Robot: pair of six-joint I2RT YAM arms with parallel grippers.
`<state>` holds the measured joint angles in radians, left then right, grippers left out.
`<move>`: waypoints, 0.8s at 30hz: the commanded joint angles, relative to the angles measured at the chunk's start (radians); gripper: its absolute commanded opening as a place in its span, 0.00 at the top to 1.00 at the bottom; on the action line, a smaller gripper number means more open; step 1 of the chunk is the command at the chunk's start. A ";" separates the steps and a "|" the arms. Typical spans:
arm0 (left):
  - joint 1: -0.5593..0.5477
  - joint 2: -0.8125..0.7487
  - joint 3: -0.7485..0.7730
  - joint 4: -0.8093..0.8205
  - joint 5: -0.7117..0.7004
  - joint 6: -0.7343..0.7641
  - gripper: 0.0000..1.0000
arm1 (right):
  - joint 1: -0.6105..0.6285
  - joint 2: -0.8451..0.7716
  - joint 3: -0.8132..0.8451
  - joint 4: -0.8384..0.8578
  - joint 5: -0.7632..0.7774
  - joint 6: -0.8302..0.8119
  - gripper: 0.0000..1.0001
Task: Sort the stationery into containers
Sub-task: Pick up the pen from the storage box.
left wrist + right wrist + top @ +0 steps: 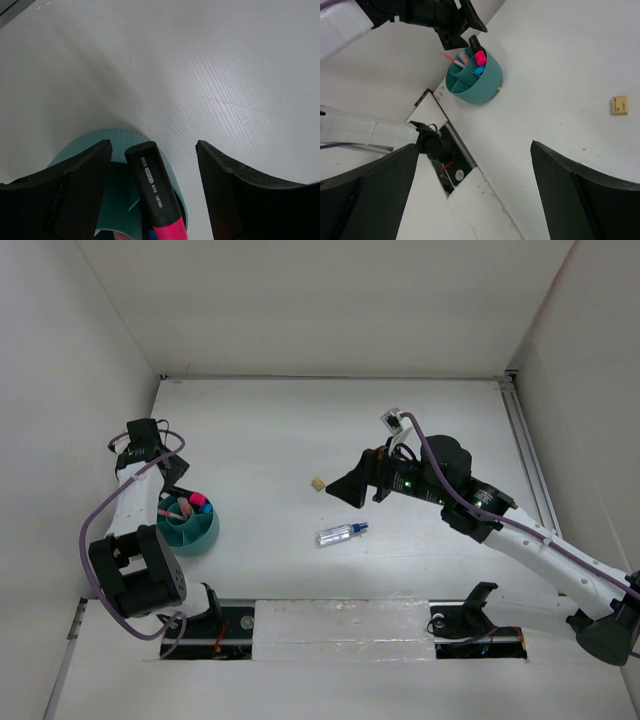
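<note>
My left pincer stood apart, clear on either side of a smooth black, pink-ended marker leaning in the ribbed round teal cup, while my right pincer gaped wide over the white table near the square beige eraser.

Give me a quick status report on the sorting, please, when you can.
Left gripper open, straddling pink-ended marker standing in teal cup. Right gripper open, empty. Eraser and clear bottle unsorted on table. Nothing in the way.
</note>
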<state>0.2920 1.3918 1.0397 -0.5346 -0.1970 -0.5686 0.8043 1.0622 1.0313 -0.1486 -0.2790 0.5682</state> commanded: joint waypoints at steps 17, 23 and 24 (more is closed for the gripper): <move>0.003 -0.011 -0.032 0.019 -0.010 0.004 0.56 | -0.007 -0.013 0.001 0.043 0.003 -0.016 0.00; 0.003 -0.011 -0.032 0.019 -0.010 0.004 0.67 | -0.007 -0.013 0.001 0.043 0.003 -0.016 0.00; 0.003 -0.011 -0.032 0.019 -0.010 0.004 0.70 | -0.007 -0.013 0.001 0.043 0.003 -0.016 0.00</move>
<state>0.2920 1.3918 1.0203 -0.5156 -0.1982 -0.5686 0.8043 1.0622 1.0313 -0.1486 -0.2790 0.5682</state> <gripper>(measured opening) 0.315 0.999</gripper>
